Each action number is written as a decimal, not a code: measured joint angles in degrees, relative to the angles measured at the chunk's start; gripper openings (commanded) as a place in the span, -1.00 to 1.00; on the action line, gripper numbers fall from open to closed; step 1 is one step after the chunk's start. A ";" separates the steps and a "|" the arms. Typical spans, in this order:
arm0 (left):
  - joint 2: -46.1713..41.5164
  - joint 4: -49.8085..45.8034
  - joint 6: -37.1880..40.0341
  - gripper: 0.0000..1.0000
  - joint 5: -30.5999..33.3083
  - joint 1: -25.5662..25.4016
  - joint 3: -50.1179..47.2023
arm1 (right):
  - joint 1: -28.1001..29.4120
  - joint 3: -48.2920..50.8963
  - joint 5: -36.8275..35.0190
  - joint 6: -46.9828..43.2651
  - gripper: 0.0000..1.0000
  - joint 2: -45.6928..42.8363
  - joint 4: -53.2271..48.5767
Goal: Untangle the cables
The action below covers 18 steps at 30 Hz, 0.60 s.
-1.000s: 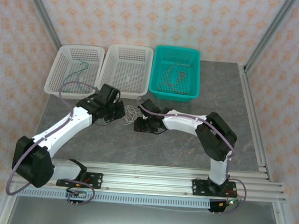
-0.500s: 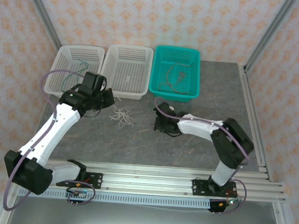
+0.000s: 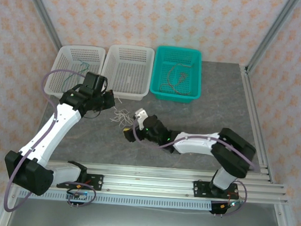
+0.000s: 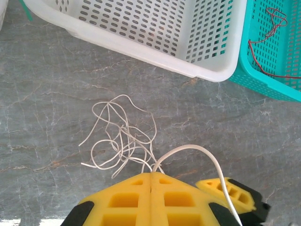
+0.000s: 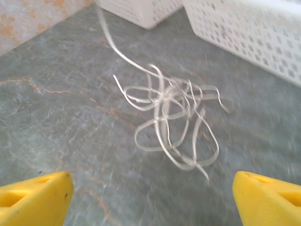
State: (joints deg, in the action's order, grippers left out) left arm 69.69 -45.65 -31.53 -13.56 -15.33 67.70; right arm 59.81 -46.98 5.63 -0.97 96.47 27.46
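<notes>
Top external view, near to far: right gripper (image 3: 134,125) now sits low and left of centre, just on the near side of the white cable (image 3: 121,116). Half a second back it was a little further to the right, so it has swung back in. Right wrist view: jaws spread wide, one yellow tip in each lower corner, nothing between them, the tangle lying on the worktop (image 3: 191,116) just ahead. White cable: a loose knot of loops on bare worktop, short of the middle white basket (image 3: 127,94). Left gripper (image 4: 150,178), beyond the knot toward upper left, unmoved over that half second. Left wrist view shows its jaws pressed together with one white strand coming out of the seam, so by my reading it has an end of the white cable pinched. Far row: green cable (image 3: 77,70) in the left white basket (image 3: 64,92), red-brown cable (image 3: 176,76) in the teal basket (image 3: 175,94), both well apart from the knot. Judgement: two of three sorted; the right arm looks lined up for a fresh bite on the loops while the left anchors an end.
</notes>
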 measured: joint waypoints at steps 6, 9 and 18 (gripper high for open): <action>0.00 0.02 -0.09 -1.00 -1.90 0.00 0.00 | 0.09 -6.97 -6.54 -14.67 0.29 13.44 9.49; 0.00 -0.02 -0.11 -1.00 -2.69 0.02 0.09 | -0.63 -10.40 -8.94 -17.90 -0.36 18.10 13.05; -0.81 -2.19 -0.09 -1.00 -3.30 5.53 7.91 | -5.60 -3.80 -10.38 -13.75 -1.00 17.33 14.36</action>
State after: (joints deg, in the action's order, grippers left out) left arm 68.88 -47.83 -31.62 -16.86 -9.80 75.61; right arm 54.22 -50.78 -4.75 -14.72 113.80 41.82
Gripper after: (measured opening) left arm 0.046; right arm 0.071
